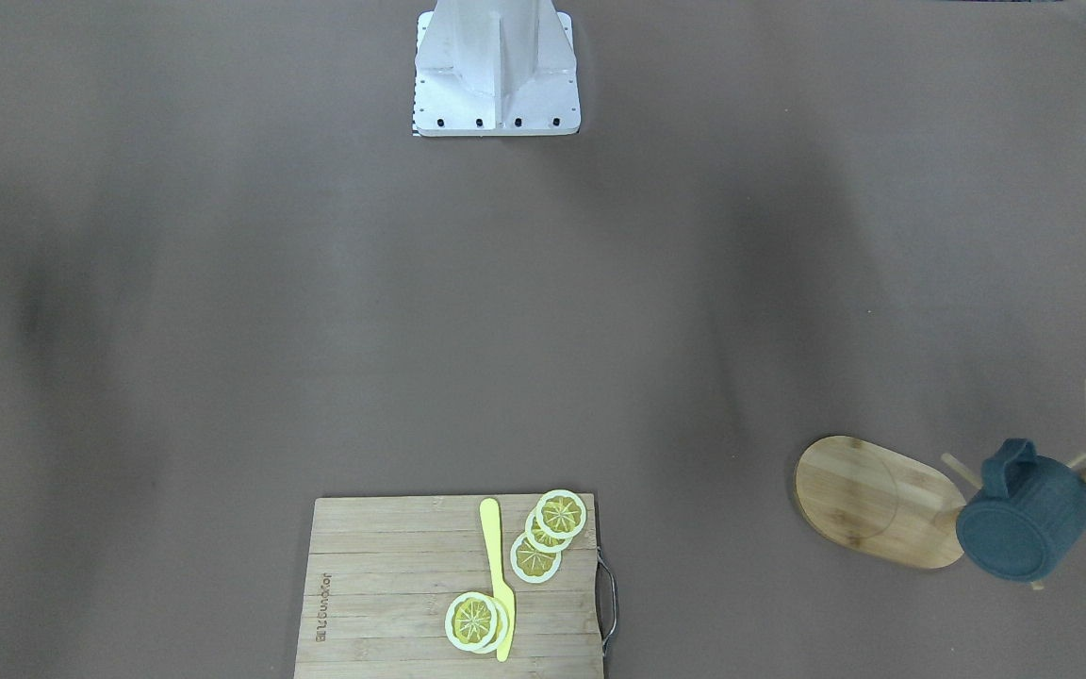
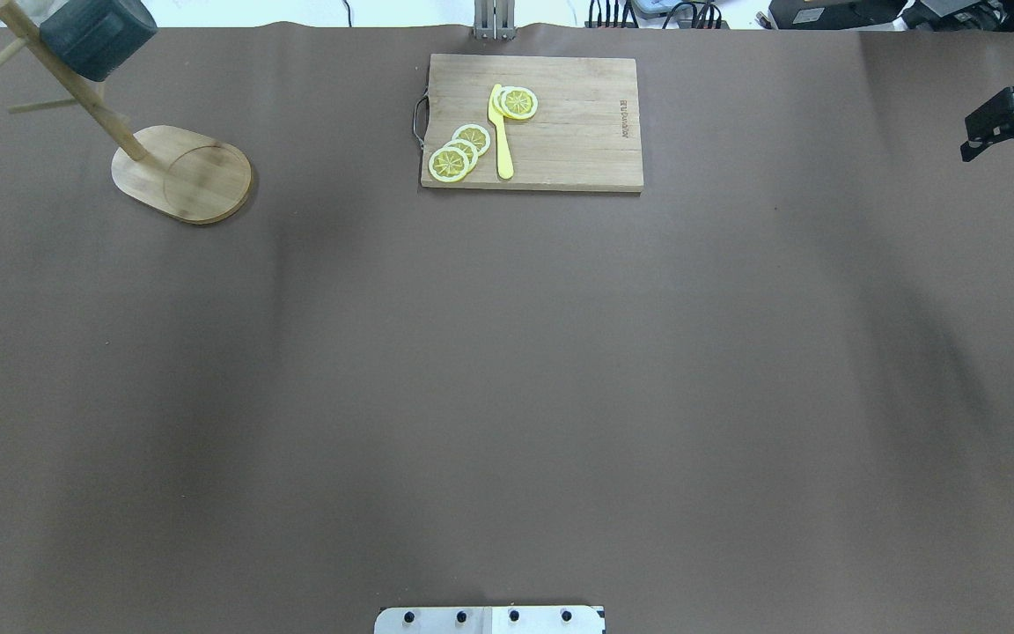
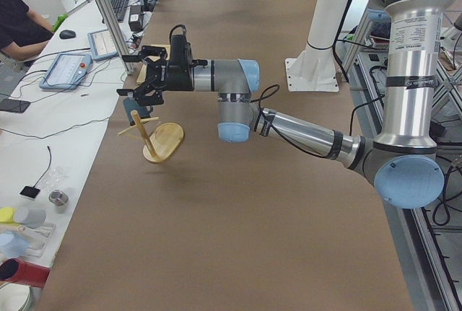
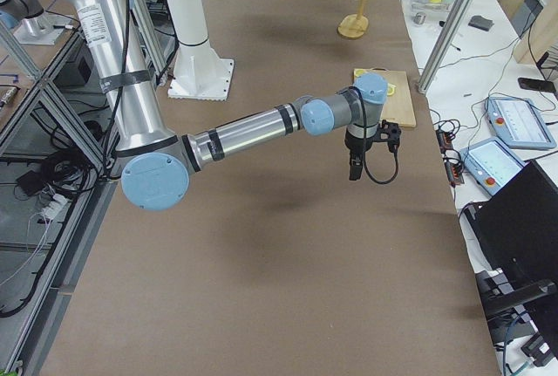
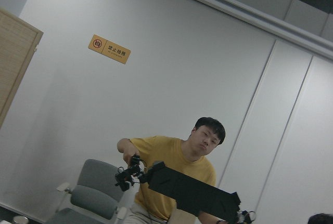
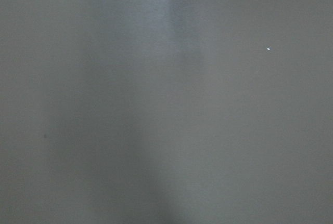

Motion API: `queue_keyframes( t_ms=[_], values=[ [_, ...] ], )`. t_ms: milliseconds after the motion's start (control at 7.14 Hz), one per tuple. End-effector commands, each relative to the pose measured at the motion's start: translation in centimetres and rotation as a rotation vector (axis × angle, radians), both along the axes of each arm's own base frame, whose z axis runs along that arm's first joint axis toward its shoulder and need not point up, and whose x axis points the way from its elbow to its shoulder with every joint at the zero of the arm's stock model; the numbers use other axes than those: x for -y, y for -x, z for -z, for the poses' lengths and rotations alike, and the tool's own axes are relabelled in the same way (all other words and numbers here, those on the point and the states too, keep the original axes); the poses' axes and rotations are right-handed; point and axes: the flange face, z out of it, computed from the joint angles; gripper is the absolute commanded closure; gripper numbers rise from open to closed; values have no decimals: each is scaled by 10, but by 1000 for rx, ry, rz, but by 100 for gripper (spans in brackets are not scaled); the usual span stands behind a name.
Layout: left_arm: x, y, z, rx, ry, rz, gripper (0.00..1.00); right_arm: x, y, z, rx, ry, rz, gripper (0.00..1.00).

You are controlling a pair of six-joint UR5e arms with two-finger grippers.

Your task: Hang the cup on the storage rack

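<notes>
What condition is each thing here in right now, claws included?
cup: hung on the storage rack, tipped sideways, off the table.
storage rack: upright, carrying the cup.
left claw: up high, clear of the cup; open.
right claw: above bare table; open.
cutting board: flat, bearing lemon slices and a yellow knife.

The rack [image 2: 102, 121] ran off the overhead view at 11 o'clock. The right gripper [image 2: 978, 136], at 2 o'clock, was partly cut off, its jaws open.
</notes>
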Motion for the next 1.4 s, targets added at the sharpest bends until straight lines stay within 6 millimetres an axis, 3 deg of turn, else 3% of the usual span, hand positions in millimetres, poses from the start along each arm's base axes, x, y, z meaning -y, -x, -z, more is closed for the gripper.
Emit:
queue_keyframes(
  t_ms=[0, 140, 420, 840, 1260],
  values=[
    [23, 21, -41, 425, 326, -107, 2, -21, -30, -41, -15, 17, 16, 0],
    [33, 25, -52, 444, 427, -218, 2, -30, -46, -54, -11, 38, -4, 0],
    [48, 71, -81, 349, 632, -536, 2, -43, -79, -74, -18, 49, -23, 0],
    [56, 49, -115, 169, 857, -825, 2, -68, -113, -95, 31, 102, -80, 0],
    [49, 31, -189, 53, 879, -1052, 2, -81, -129, -113, 40, 123, -75, 0]
  ],
)
